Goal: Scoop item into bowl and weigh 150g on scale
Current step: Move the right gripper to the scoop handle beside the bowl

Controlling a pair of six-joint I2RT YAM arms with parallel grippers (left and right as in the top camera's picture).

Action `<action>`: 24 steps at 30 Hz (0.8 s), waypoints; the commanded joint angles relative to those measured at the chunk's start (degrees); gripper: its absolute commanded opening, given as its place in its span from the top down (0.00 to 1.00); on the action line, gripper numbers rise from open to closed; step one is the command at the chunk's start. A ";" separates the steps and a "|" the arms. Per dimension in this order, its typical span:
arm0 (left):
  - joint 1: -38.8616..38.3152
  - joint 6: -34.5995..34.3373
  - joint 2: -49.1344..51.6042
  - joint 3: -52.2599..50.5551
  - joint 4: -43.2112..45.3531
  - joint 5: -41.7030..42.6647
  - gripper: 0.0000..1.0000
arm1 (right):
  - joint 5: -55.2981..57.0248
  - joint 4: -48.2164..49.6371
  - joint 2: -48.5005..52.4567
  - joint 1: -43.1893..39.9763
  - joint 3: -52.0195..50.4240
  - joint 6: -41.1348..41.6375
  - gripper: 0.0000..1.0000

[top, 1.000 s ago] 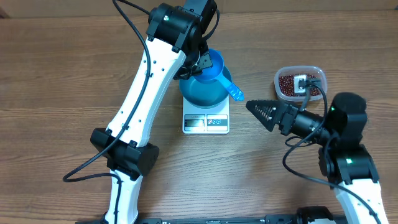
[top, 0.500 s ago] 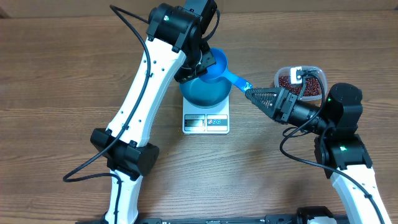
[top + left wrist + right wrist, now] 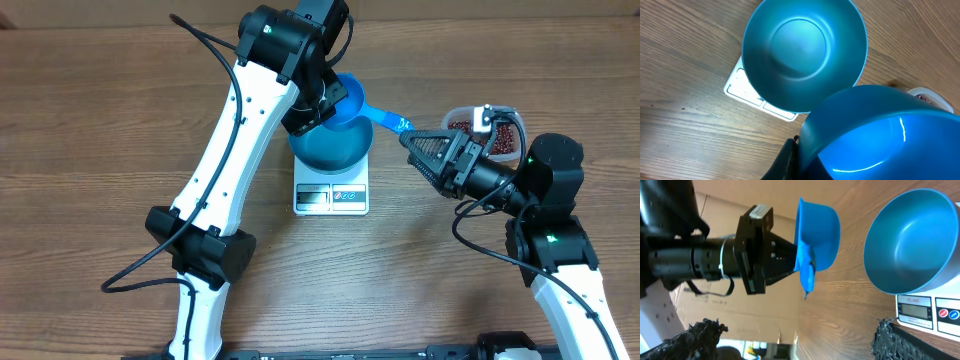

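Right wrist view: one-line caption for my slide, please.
Left gripper holds the blue scoop up near the empty blue bowl on the white scale, its handle pointing at the camera.

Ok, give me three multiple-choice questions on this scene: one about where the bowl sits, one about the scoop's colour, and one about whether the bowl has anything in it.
1. Where is the bowl?
A. on the scale
B. on the floor
C. on a plate

2. What colour is the scoop?
A. red
B. white
C. blue

3. What is in the bowl?
A. rice
B. nothing
C. water

Answers: 1 A, the scale's display strip shows just below the bowl. 2 C, the scoop is blue like the bowl. 3 B, the left wrist view shows the bowl's bare bottom.
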 commanded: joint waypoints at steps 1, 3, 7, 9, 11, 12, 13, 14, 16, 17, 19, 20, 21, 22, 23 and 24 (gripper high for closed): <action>-0.48 -1.86 -0.94 0.92 -0.13 0.24 0.96 | 2.03 0.46 -0.09 -0.11 1.14 2.32 0.01; -0.48 -1.88 -0.94 0.92 -0.13 0.24 0.96 | 2.05 0.44 -0.09 -0.11 1.14 3.17 0.01; -0.48 -3.82 -0.94 0.92 -0.13 0.39 0.96 | 2.49 1.25 -0.09 -0.11 1.14 3.32 0.01; -0.48 -5.66 -0.94 0.92 -0.13 0.42 0.96 | 3.32 1.22 -0.09 -0.11 1.14 3.30 0.01; -0.48 -7.34 -0.94 0.92 -0.13 0.44 0.96 | 4.09 1.22 -0.09 -0.11 1.14 3.30 0.01; -0.48 -7.82 -0.94 0.92 -0.13 0.44 0.96 | 4.44 1.22 -0.09 -0.11 1.14 3.30 0.01; -0.48 -8.44 -0.94 0.92 -0.13 0.42 0.95 | 4.72 1.25 -0.09 -0.11 1.14 3.32 0.01; -0.50 -8.98 -0.94 0.92 -0.13 0.44 0.96 | 5.22 1.22 -0.09 -0.11 1.14 3.32 0.01; -0.59 -10.56 -0.94 0.92 -0.13 0.48 0.96 | 6.27 1.22 -0.09 -0.11 1.14 3.48 0.01; -0.70 -11.32 -0.94 0.92 -0.13 0.50 0.96 | 6.91 1.20 -0.09 -0.11 1.14 4.00 0.01; -1.14 -12.74 -0.94 0.92 -0.13 1.25 0.96 | 9.66 1.25 -0.09 -0.11 1.14 6.97 0.01; -1.42 -12.83 -0.94 0.92 -0.13 1.33 0.96 | 10.45 1.25 -0.09 -0.11 1.14 7.74 0.01; -1.68 -13.07 -0.94 0.92 -0.13 1.33 0.96 | 11.54 1.25 -0.09 -0.09 1.14 8.70 0.01; -2.16 -13.46 -0.94 0.92 -0.13 1.27 0.96 | 12.70 1.25 -0.09 -0.11 1.14 9.44 0.01; -2.54 -13.49 -0.94 0.92 -0.07 1.27 0.96 | 13.25 1.33 -0.09 -0.11 1.14 9.64 0.01; -2.97 -13.70 -0.94 0.92 0.02 1.27 0.96 | 13.66 1.70 -0.09 -0.11 1.14 9.73 0.01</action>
